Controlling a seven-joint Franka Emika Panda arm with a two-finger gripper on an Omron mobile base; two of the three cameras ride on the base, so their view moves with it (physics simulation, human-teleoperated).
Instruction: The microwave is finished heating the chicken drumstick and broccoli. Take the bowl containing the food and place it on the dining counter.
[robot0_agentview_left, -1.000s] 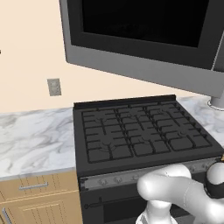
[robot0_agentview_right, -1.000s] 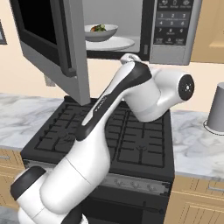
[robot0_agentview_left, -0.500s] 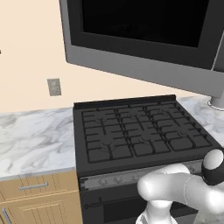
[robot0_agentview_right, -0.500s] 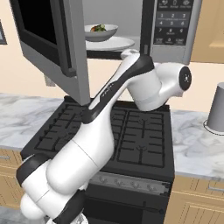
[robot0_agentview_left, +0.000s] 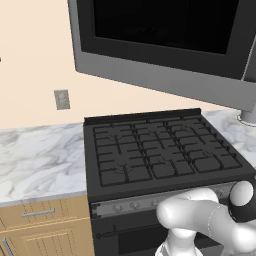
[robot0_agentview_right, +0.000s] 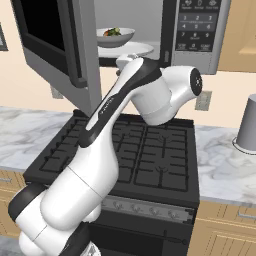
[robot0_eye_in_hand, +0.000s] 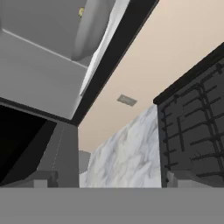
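Observation:
The microwave (robot0_agentview_right: 197, 35) hangs above the stove with its black glass door (robot0_agentview_left: 165, 40) swung wide open. Inside, the white-grey bowl (robot0_agentview_right: 116, 38) sits on the white turntable (robot0_agentview_right: 131, 49). The green broccoli (robot0_agentview_right: 114, 31) peeks over its rim, and beside it an orange-brown bit, the chicken drumstick (robot0_eye_in_hand: 81, 12). My gripper (robot0_eye_in_hand: 113, 181) is open and holds nothing. It sits just below and in front of the microwave opening, with the bowl (robot0_eye_in_hand: 89, 30) up ahead of it. In the right base view my own arm hides the hand. The dining counter is out of view.
A black gas stove (robot0_agentview_left: 160, 150) lies directly under the microwave. Marble worktops (robot0_agentview_left: 40, 162) over light wood cabinets flank it. A grey canister (robot0_agentview_right: 247, 125) stands on the right worktop. A wall outlet (robot0_agentview_left: 61, 99) is on the beige wall. The open door (robot0_agentview_right: 55, 45) juts out to the left.
My arm has swung upward, bringing the wrist closer to the lower edge of the microwave opening. The bowl and the door have not moved.

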